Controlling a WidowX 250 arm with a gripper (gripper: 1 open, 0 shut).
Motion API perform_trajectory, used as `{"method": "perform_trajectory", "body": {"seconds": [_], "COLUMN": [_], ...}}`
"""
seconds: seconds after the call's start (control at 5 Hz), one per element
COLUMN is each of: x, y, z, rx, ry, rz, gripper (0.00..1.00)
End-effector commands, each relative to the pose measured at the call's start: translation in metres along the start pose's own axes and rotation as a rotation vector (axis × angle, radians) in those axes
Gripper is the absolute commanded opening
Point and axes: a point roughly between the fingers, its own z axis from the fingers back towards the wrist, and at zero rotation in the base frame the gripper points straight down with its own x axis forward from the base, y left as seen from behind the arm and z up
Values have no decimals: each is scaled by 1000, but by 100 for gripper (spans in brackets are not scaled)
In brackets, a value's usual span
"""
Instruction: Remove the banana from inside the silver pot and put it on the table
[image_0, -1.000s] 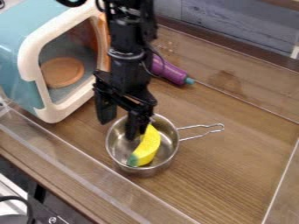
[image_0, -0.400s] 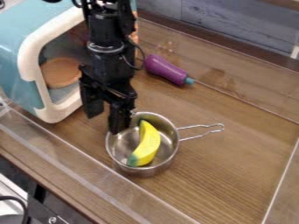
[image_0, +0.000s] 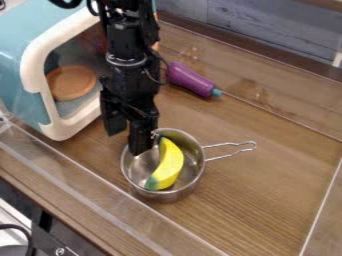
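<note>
Banana lay inside silver pot, with greenish tip toward lower side. Pot stood on table, its wire handle pointing right in view. Black gripper was over pot's left rim in view, pincer wide open, holding nothing. Microwave stood behind, purple toy lay on table.

- Shows banana inside silver pot, lower centre
- Has open claw at centre left
- Includes purple toy, upper centre
</note>
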Motion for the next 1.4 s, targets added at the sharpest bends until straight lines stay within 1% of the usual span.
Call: {"method": "perform_trajectory", "body": {"seconds": [0.0,0.2,0.6,1.0,1.2], "x": [9,12,0,0,9], "y": [-5,-12,-7,-12,-18], "z": [18,26,-11,-5,4], "rx": [20,18,9,10,7], "ry": [-46,-53,-75,-89,-96], "rz": [-7,-6,81,57,66], "gripper": [100,100,100,100,100]}}
